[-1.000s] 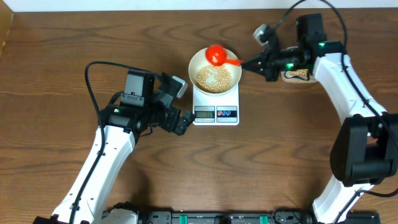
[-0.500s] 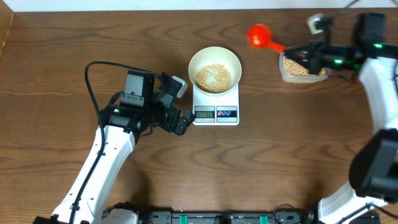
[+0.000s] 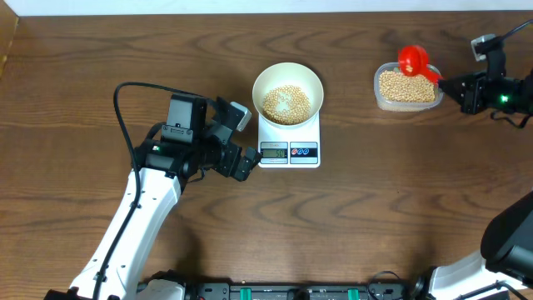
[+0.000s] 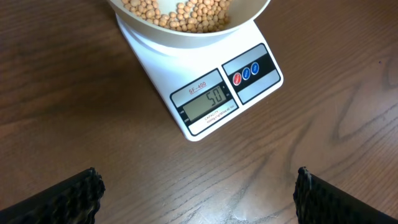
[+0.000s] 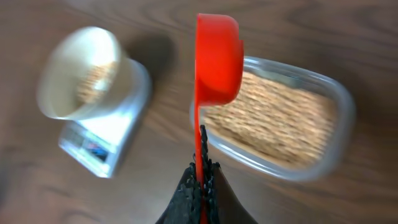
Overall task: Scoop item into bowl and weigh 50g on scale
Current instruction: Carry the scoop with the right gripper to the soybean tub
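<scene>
Red plastic scoop has gone from the round white bowl back over the clear plastic tub, pinched in our right hand. Our left hand is spread wide, empty. The tan beans sit in the bowl; the white scale reads 50, so we seem done.

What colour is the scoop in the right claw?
Bright red. The scoop shows best in the right wrist view, its handle pinched in the right claw.

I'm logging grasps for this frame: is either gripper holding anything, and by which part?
The right gripper grips the red scoop by the end of its handle, jaws closed on it. The left gripper is open and holds nothing.
</scene>
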Controlling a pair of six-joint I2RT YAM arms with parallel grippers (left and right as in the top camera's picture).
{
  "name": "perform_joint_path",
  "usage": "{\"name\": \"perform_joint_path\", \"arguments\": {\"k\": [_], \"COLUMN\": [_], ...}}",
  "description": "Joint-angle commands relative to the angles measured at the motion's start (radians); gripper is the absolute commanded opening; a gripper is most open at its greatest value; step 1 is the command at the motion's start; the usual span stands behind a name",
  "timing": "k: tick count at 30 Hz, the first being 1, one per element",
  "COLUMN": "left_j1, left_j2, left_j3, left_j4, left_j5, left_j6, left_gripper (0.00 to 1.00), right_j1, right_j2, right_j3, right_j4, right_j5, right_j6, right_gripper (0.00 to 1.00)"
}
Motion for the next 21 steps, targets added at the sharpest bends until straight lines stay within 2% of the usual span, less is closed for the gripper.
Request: {"name": "perform_joint_path", "arguments": {"k": [1, 8, 12, 21], "left_j1": [0.0, 0.0, 0.0, 0.0], "left_j2": [0.003, 0.003, 0.003, 0.003], "left_j3": [0.0, 0.0, 0.0, 0.0], "left_j4": [-0.003, -0.003, -0.003, -0.003], "left_j5": [-0.005, -0.006, -0.006, -0.006], "left_j6": [0.006, 0.006, 0.006, 0.006], "left_gripper": [1.0, 1.0, 1.0, 1.0], "right_j1": [0.008, 0.062, 0.125, 0.267], "right_j2": [-0.012, -0.012, -0.012, -0.012], "right_j3": [0.012, 0.012, 0.012, 0.012], "right_j4": [0.031, 0.055, 0.058, 0.056], "right_j5": [0.245, 0.477, 0.562, 0.853], "right_j6": [-0.028, -0.066, -0.145, -0.188], "right_gripper": [0.01, 0.01, 0.01, 0.01]}}
